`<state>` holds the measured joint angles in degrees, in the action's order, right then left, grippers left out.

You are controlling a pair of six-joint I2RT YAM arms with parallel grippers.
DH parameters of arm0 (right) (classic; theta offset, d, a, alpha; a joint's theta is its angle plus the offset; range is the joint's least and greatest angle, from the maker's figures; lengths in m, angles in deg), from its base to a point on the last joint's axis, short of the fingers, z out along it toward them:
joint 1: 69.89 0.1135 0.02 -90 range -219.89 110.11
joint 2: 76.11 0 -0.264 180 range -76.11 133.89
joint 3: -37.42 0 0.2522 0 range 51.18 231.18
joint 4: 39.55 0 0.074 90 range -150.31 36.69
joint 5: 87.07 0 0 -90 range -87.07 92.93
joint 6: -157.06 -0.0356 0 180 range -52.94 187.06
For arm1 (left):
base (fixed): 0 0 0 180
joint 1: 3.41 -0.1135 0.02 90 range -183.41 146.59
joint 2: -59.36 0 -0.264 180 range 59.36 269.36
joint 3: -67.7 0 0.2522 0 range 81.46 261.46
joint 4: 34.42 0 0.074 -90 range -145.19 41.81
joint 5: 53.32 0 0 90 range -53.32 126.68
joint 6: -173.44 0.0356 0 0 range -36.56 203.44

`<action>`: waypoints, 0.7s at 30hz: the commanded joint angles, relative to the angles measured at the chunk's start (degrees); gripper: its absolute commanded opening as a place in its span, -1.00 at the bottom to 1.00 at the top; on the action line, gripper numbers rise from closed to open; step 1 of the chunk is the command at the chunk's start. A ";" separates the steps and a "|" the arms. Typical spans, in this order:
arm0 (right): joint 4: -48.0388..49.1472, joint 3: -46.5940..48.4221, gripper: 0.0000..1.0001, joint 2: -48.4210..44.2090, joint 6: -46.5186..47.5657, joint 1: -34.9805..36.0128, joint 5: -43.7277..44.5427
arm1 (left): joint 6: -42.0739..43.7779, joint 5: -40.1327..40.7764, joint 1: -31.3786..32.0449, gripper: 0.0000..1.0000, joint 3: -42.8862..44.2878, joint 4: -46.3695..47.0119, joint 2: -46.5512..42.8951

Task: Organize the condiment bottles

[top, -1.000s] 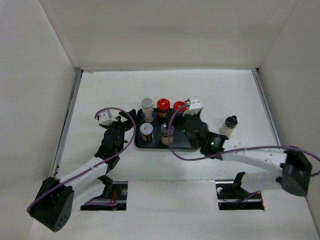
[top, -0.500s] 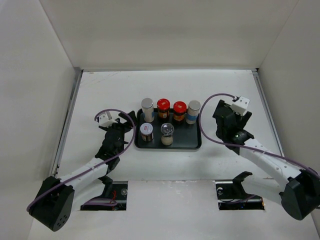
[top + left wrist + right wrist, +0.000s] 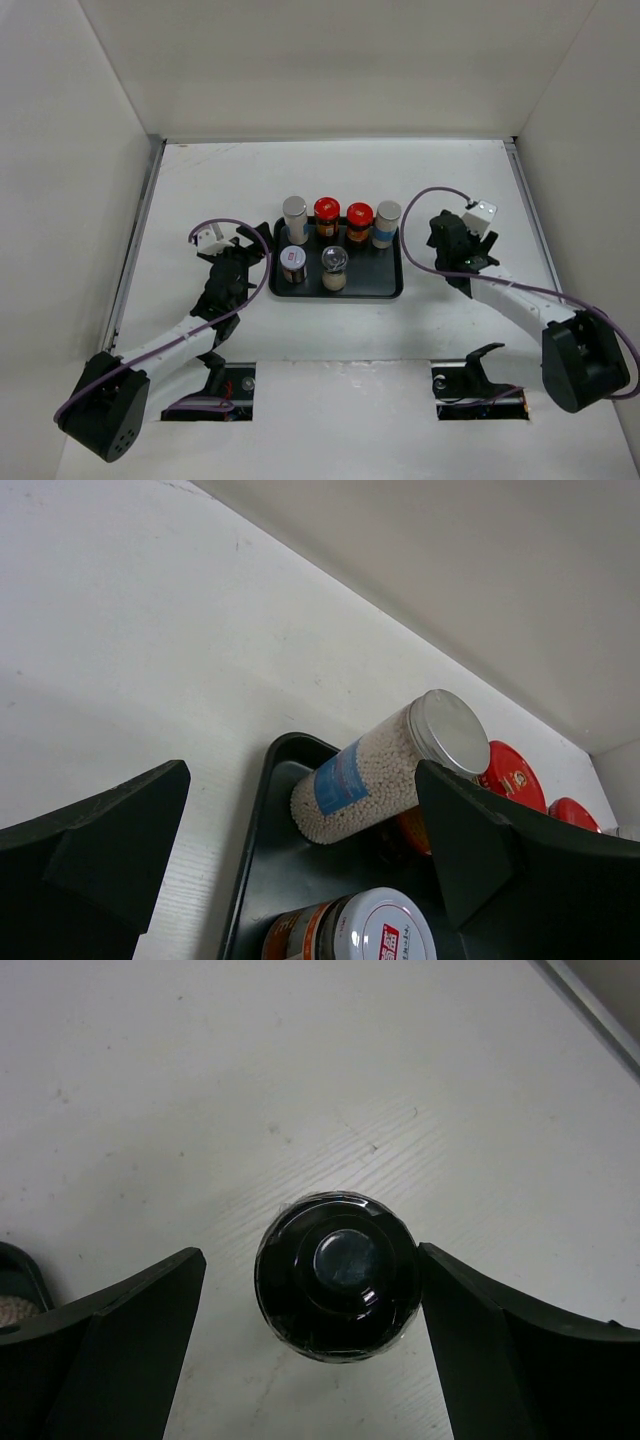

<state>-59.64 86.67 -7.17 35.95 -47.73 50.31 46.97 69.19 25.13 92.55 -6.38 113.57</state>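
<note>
Trainee: Where are the small cylindrical condiment bottles sitting?

Operator: Six are standing on the flat black rectangular tray, four in the far row and two near. The seventh, a short jar with a glossy black lid, is standing apart on the white bench, right of the tray.

Trainee: Why is the right hand hanging there?

Operator: It is hovering spread, a finger on either side of that jar and touching nothing. I judge it is lining up a pinch. The left hand is hanging spread at the tray's left edge, probably keeping clear.
</note>
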 commanded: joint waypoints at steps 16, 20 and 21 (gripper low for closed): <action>0.19 -0.95 0.11 -13.21 2.55 15.31 5.80 | -0.27 1.67 -1.16 1.00 0.33 3.20 1.85; -3.08 0.64 0.12 -14.55 0.09 22.87 3.70 | -0.27 2.64 -0.98 1.00 0.95 2.76 3.09; -2.47 1.16 0.13 -13.76 -0.09 25.07 2.91 | -0.27 2.64 -1.07 1.00 0.95 3.11 3.00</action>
<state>-62.16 84.59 -21.11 37.11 -26.23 52.25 46.97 70.67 24.34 92.55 -6.27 116.65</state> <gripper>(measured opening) 0.722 0.997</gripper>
